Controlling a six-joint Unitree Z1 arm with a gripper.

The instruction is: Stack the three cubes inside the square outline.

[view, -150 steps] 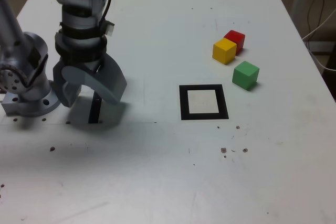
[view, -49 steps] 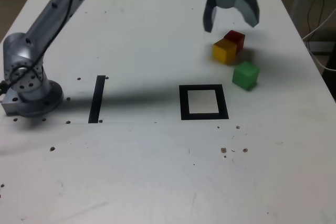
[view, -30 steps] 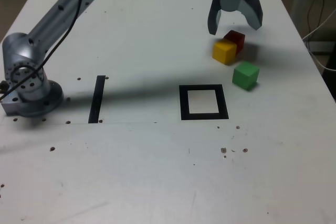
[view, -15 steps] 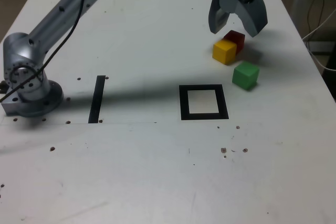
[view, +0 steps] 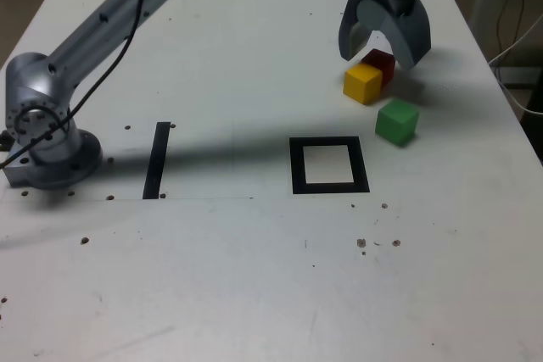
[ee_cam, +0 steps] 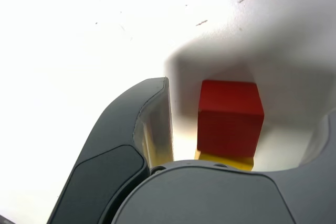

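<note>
The red cube (view: 383, 63) (ee_cam: 230, 116) rests on the white table, touching the yellow cube (view: 362, 82) (ee_cam: 226, 160) in front of it. The green cube (view: 397, 120) sits apart, nearer the exterior view's right. My gripper (view: 377, 57) (ee_cam: 247, 103) hangs open just over the red cube, with one finger (ee_cam: 152, 124) on each side of it and a gap on both sides. Its jaws hold nothing. The square outline (view: 296, 164), black with a white centre, lies empty in front of the cubes.
A narrow black strip (view: 157, 158) is stuck on the table at the exterior view's left. The arm's base (view: 42, 137) stands beside it, and the arm reaches across the table's far part. Cables hang beyond the table's right edge (view: 501, 116).
The gripper has moved across from the left near the arm's base and now straddles the red cube. The cubes have not moved.
</note>
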